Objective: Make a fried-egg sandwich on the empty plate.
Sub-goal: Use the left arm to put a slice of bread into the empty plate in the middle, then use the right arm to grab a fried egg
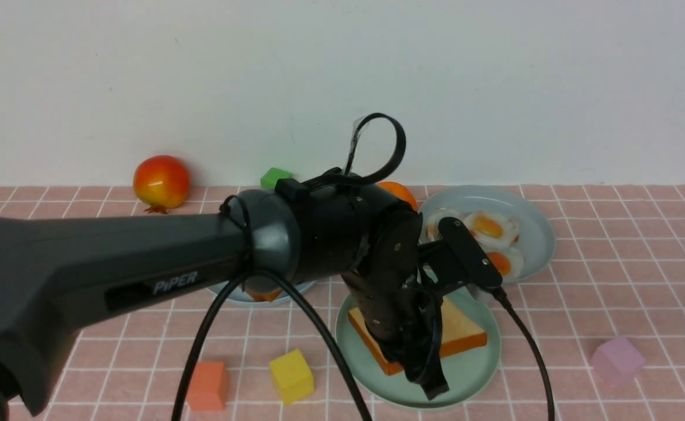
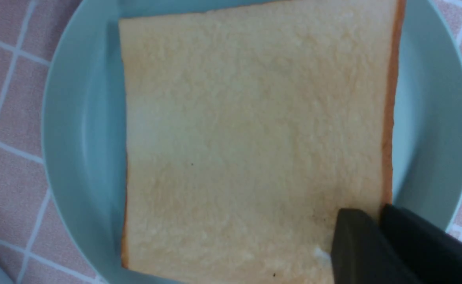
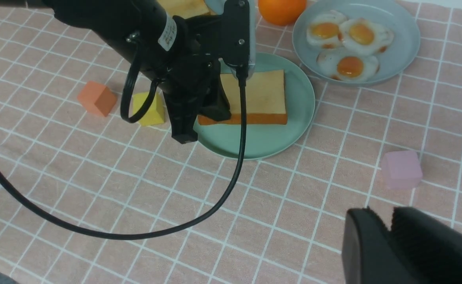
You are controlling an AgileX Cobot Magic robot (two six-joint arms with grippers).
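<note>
One toast slice (image 1: 462,330) (image 2: 254,138) lies flat on the mint-green plate (image 1: 471,374) (image 2: 85,118) (image 3: 262,146), golden face up with nothing on it. My left gripper (image 2: 379,213) (image 3: 215,112) is at the slice's crust edge. One finger is over the face and the other outside the crust, a narrow gap apart. Whether they pinch the slice does not show. My right gripper (image 3: 388,215) hovers over bare cloth nearer me, jaws together and empty. Three fried eggs (image 1: 491,228) (image 3: 349,35) lie on a blue-grey plate (image 1: 538,234) behind.
Another blue-grey plate (image 1: 260,292) is mostly hidden behind my left arm. An orange (image 1: 401,193), a red-yellow fruit (image 1: 161,181) and a green block (image 1: 275,175) sit at the back. Orange (image 1: 207,385), yellow (image 1: 291,375) and pink (image 1: 617,359) blocks lie at the front. A black cable (image 3: 239,157) hangs by the mint plate.
</note>
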